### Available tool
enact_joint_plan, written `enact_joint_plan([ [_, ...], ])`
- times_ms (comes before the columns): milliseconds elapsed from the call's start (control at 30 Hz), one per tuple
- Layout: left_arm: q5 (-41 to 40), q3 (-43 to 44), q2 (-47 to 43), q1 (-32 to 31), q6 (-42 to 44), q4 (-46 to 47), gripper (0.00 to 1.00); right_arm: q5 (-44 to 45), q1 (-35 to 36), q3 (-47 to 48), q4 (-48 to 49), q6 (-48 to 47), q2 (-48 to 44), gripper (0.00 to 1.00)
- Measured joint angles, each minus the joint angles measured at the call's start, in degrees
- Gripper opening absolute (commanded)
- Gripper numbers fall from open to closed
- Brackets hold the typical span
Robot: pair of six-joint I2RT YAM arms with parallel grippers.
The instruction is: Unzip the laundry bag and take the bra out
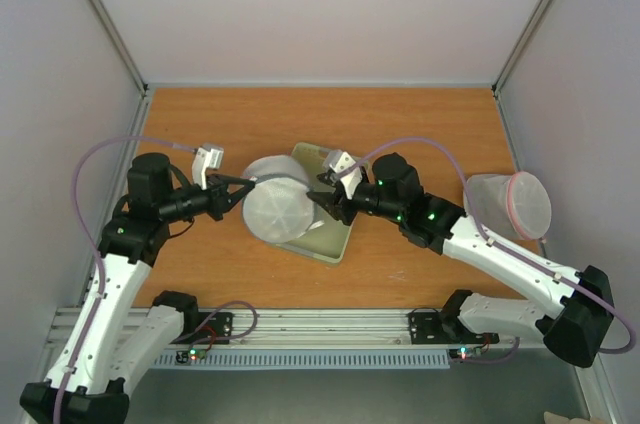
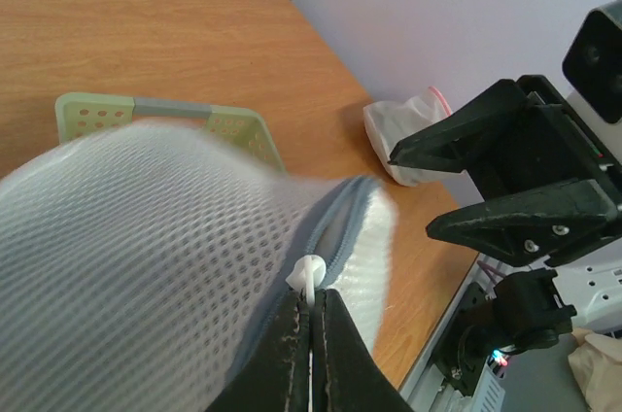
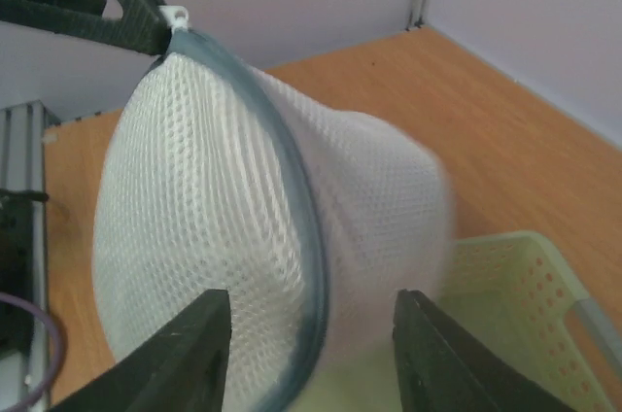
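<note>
White mesh laundry bag (image 1: 277, 209) partly over the pale green tray (image 1: 335, 244) on the desk (image 1: 400, 124), left hand (image 1: 248, 182) clamped on its zip pull (image 2: 310, 272), right hand (image 1: 320, 206) spread apart at the bag's other side

Your right gripper (image 3: 311, 359) stood with its jaws wide apart, gripping nothing. The laundry bag (image 3: 214, 198) filled the frame just ahead of them, its white mesh dome bulging to the right and partly blurred. Its grey zip band (image 3: 309, 237) ran from upper left down between the jaws; contact with them could not be confirmed. At upper left, your left gripper (image 3: 155, 31) pinched the white zip pull (image 3: 176, 15). The pale green tray (image 3: 530, 281) sat at lower right on the wooden table (image 3: 466, 111).
</note>
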Motion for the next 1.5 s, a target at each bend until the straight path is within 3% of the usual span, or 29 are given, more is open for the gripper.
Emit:
enact_joint_plan([
  [100, -0.1, 0.1, 0.3, 0.0, 0.6, -0.3, 0.01, 0.3, 0.0, 0.4, -0.2, -1.4, 0.1, 0.74],
  [200, 0.1, 0.1, 0.6, -0.5, 0.3, -0.1, 0.01, 1.1, 0.9, 2.8, -2.1, -2.5, 1.1, 0.82],
  [233, 0.2, 0.1, 0.6, -0.7, -0.1, 0.1, 0.01, 1.4, 1.4, 3.9, -2.8, -3.1, 1.9, 0.94],
  [267, 0.3, 0.1, 0.6, -1.0, -0.5, 0.3, 0.01, 1.6, 2.1, 5.2, -3.4, -3.7, 2.8, 0.98],
  [467, 0.2, 0.1, 1.0, -1.7, 1.7, 0.0, 0.01, -3.3, 6.1, 14.6, -8.0, -8.1, 9.2, 0.98],
  [600, -0.2, 1.1, 1.6, -1.8, 5.4, -1.6, 0.01, -3.3, 6.2, 19.9, -9.5, -9.6, 12.2, 0.88],
  [833, -0.2, 1.9, 1.6, -2.3, 7.0, -2.0, 0.01, -1.0, 8.9, 23.8, -12.4, -8.2, 17.9, 0.91],
  [1033, -0.2, 1.9, 1.6, -2.4, 6.9, -2.0, 0.01, 5.4, 13.4, 25.4, -13.8, -2.4, 20.7, 0.67],
  [1233, -0.3, 1.9, 1.6, -2.4, 6.9, -2.0, 0.01, 10.6, 13.0, 26.3, -14.6, 1.0, 21.7, 0.56],
  [1400, -0.3, 1.9, 1.5, -2.4, 7.0, -2.2, 0.01, 13.4, 13.0, 26.9, -14.7, 1.9, 23.5, 0.27],
  [1467, -0.3, 1.9, 1.5, -2.4, 7.0, -2.3, 0.01, 13.4, 13.0, 26.9, -14.8, 2.3, 23.8, 0.06],
  [1500, -0.3, 1.9, 1.5, -2.4, 7.0, -2.3, 0.01, 13.5, 13.1, 26.9, -14.8, 1.8, 23.8, 0.02],
])
